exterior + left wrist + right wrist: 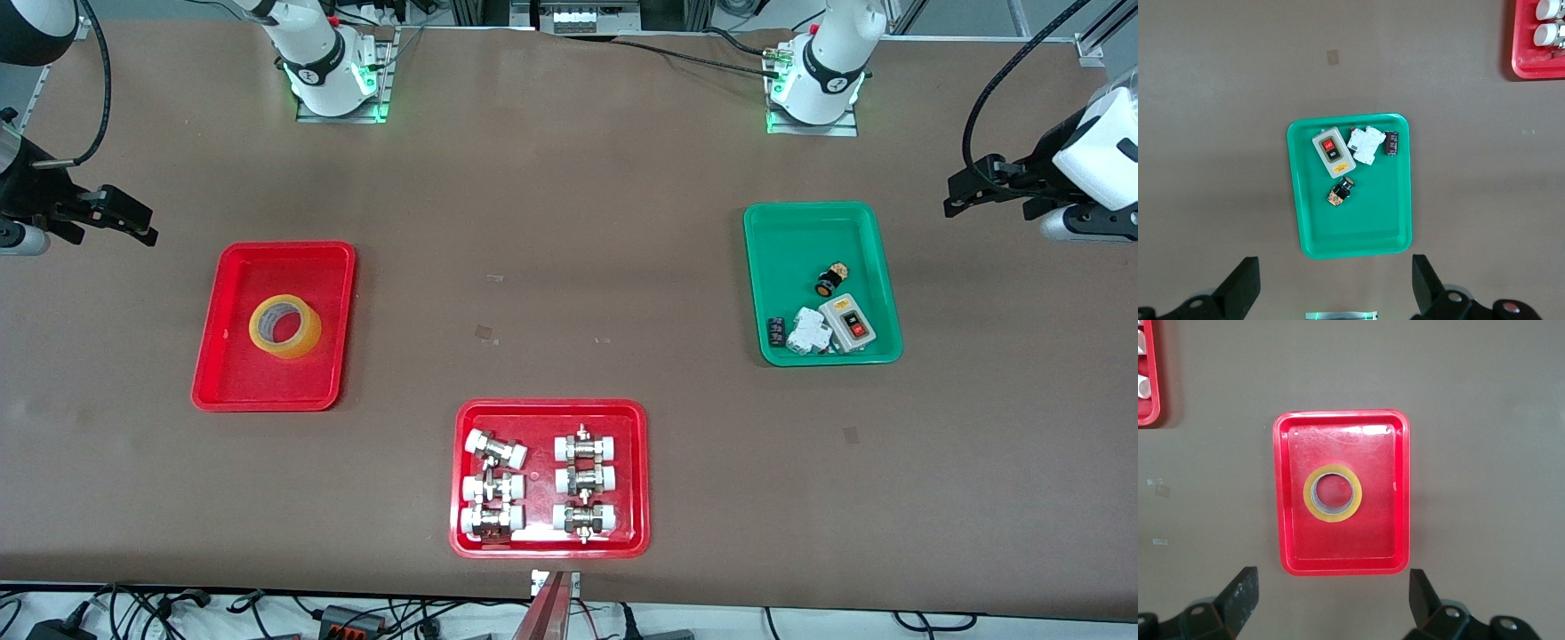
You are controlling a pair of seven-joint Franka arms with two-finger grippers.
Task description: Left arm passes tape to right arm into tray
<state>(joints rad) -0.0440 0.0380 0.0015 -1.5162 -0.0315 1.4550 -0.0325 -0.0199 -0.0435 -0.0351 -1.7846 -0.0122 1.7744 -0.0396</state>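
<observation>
Tape (284, 326): yellowish roll with pale core, lying flat near the middle of the plain red tray (233, 373).
Plain red tray: on the table (569, 222), toward the right arm's end.
Left gripper (956, 196): black, fingers (1238, 287) spread wide, grasping nothing; raised at the left arm's end of the table, just off the green tray (765, 267).
Right gripper (133, 222): black, fingers (1238, 600) spread wide, grasping nothing; raised at the right arm's end of the table, just off the plain red tray.
Green tray: holds a red-and-black switch box (847, 322), a white breaker (807, 332), a small black part (776, 332), a round black-and-yellow button (830, 280).
Second red tray (462, 480): nearest the front camera, mid-table; six white-capped metal fittings (584, 447) in two columns.
</observation>
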